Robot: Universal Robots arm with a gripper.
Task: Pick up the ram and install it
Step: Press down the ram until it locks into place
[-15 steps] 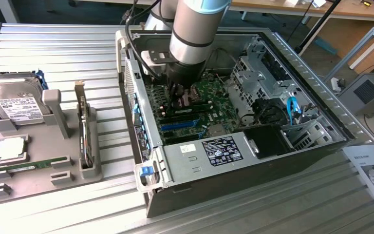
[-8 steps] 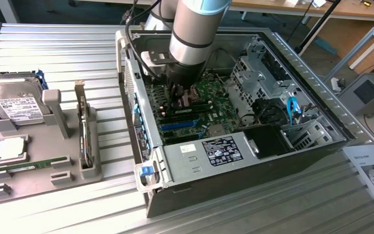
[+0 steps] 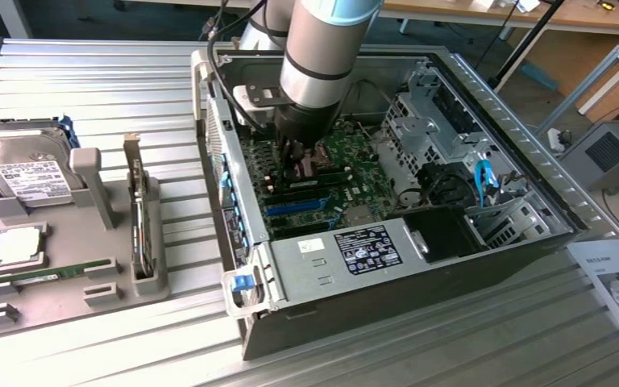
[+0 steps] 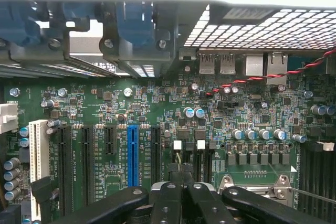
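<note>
Grey tubular arm (image 3: pixel 318 48), blue band, black cables

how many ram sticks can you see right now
1: a ram stick lying in the grey holder at the exterior view's left, outside the computer case. Another may be hidden beneath the arm inside the case.

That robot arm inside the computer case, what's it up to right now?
The arm's tool is lowered into the open grey computer case, shut, just above the green motherboard. Whether it grips anything cannot be told. One long thin green ram stick lies in the grey holder tray on the exterior view's left, beside a silver hard drive.
</note>
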